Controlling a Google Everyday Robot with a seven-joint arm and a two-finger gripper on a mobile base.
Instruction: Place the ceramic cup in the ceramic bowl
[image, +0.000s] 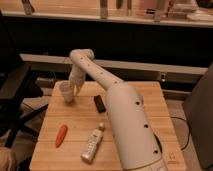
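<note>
1. Where the scene is widest, a wooden table (145, 102) fills the middle and near ground, its far edge facing a dark wall and a pale counter ledge (106, 19) beyond.
2. Rising from the near right of the table, the robot arm (125, 120) is a thick whitish body that narrows as it runs up and to the far left, bending at an elbow near the far edge.
3. At the far left of the scene a dark chair (14, 95) stands just off the table's left side.
4. Near the front edge, slightly left of centre, a white bottle with a label (92, 145) lies on its side, its cap pointing away from the viewer.
5. Left of the bottle, apart from it, an orange carrot-like item (61, 135) lies on the wood.
6. Close against the arm's left flank, mid-table, a small black object (99, 103) lies flat.
7. At the far left corner of the table stands the ceramic cup (67, 92), upright, rim uppermost.
8. Directly beside the cup on its right, the gripper (76, 88) hangs from the downturned wrist; whether it touches the cup cannot be told, but its jaws are partly open and closing.
9. No green bowl can be made out on the table.
</note>
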